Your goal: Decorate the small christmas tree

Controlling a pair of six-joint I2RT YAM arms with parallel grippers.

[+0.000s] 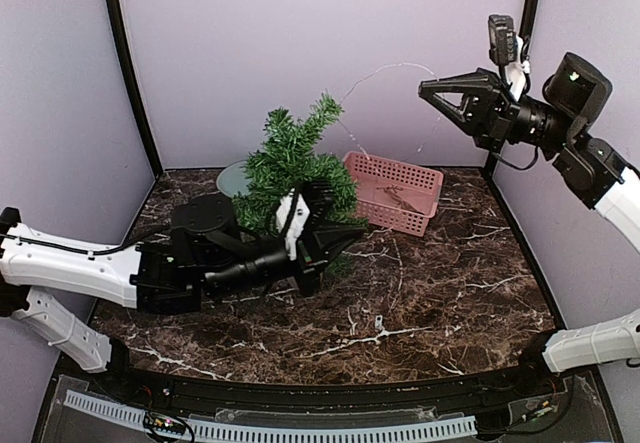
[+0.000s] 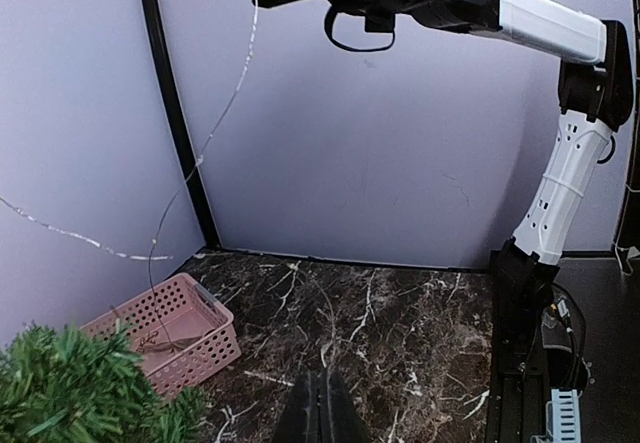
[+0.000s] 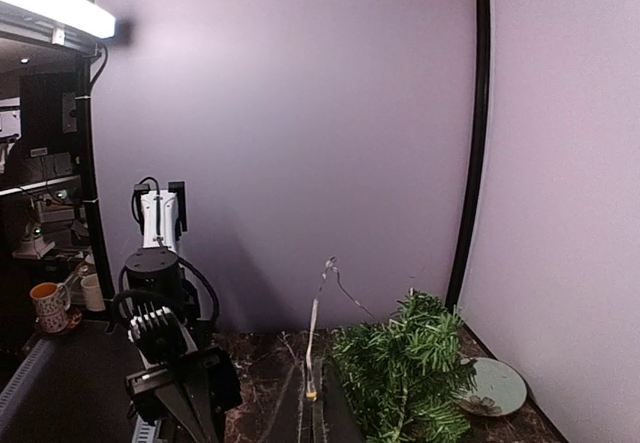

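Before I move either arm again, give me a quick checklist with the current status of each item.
1. Right gripper jaws shut on the thin wire string: ok.
2. String clear of the pink basket: not ok, it runs down into it.
3. Small christmas tree upright: not ok, it leans.
4. Left gripper free: ok, jaws shut with nothing seen between them.
5. String lying on the tree's branches: cannot tell, it passes close to the top.

The small christmas tree stands near the table's far edge, with a plate behind-left and a basket just right. A wire seemingly rises from the basket.
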